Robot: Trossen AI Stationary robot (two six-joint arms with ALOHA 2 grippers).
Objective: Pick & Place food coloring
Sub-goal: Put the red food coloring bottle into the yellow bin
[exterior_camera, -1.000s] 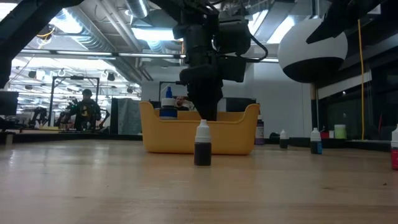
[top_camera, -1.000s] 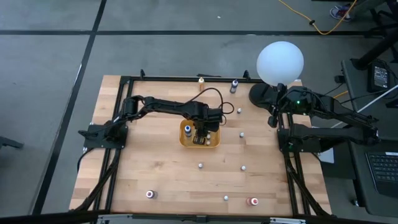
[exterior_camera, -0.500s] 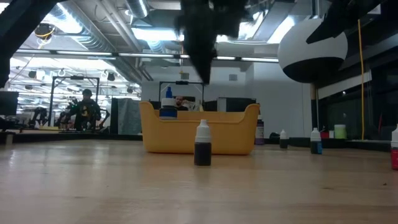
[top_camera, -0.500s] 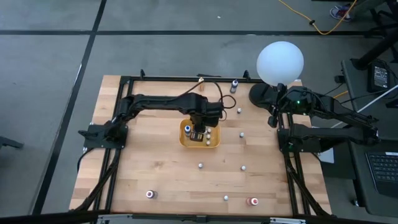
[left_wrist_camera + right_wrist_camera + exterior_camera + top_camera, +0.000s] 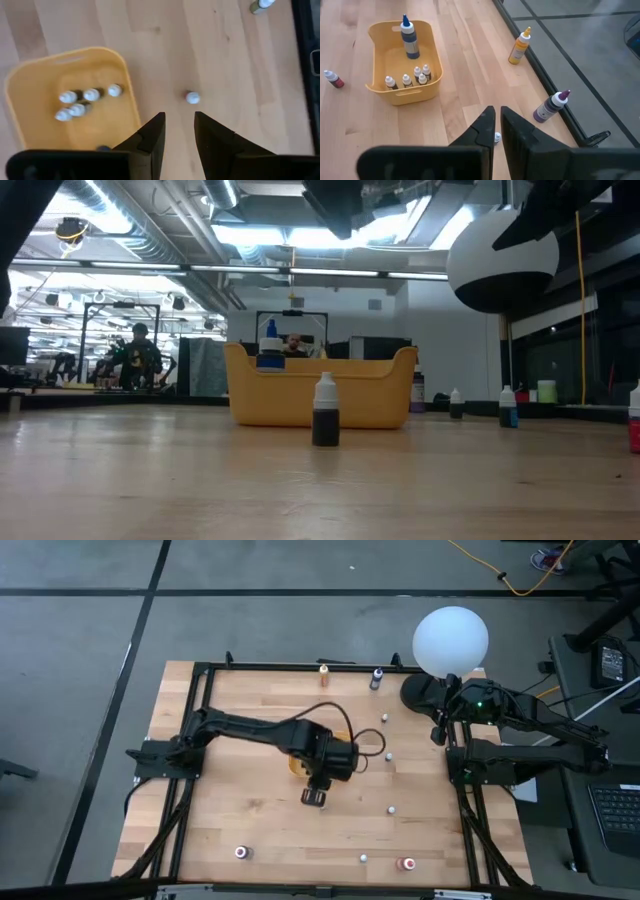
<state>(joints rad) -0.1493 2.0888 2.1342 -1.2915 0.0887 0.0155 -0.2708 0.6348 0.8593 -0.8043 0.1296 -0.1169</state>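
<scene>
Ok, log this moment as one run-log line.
left claw: open, empty, above table near tray | tray: small bottles inside | right claw: nearly closed, empty, parked by lamp

The tray [image 5: 405, 65] is sitting near the middle of the worktop [image 5: 240, 810], holding five small bottles [image 5: 407, 79] clustered together and one taller bottle [image 5: 409, 37] standing behind them. The left gripper [image 5: 316, 797] is hanging just in front of the tray, over a lone bottle [image 5: 325, 411]. More bottles are lying scattered well apart along the front and right. The right arm [image 5: 520, 725] is waiting at the right edge beside the lamp [image 5: 451, 640].
</scene>
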